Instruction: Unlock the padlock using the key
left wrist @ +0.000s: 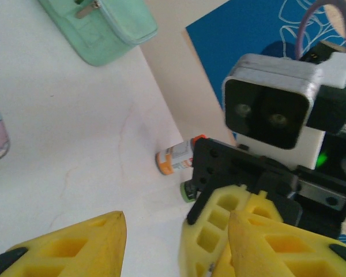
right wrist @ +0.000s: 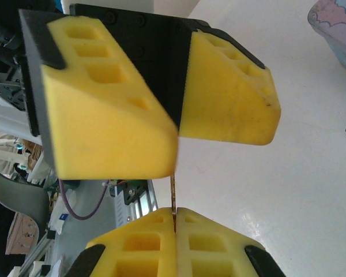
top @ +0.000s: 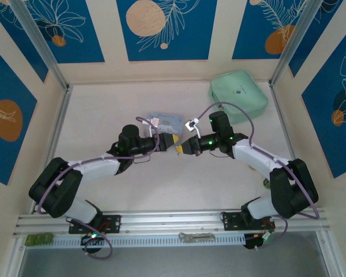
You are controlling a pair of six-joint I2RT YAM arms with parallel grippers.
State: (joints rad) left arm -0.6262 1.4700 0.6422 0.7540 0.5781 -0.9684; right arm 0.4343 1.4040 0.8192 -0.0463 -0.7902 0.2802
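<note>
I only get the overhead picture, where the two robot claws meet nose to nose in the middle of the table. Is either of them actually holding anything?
Observer: Yes. The right wrist camera shows the right gripper shut on a thin metal sliver poking out edge-on, apparently the key.
Operator: And the other claw?
Observer: Its own camera shows the left gripper open, with bare table showing in the gap.
Operator: Any small thing I can't make out from above?
Observer: A little orange-and-white bottle lies on the table close to the side wall.
</note>
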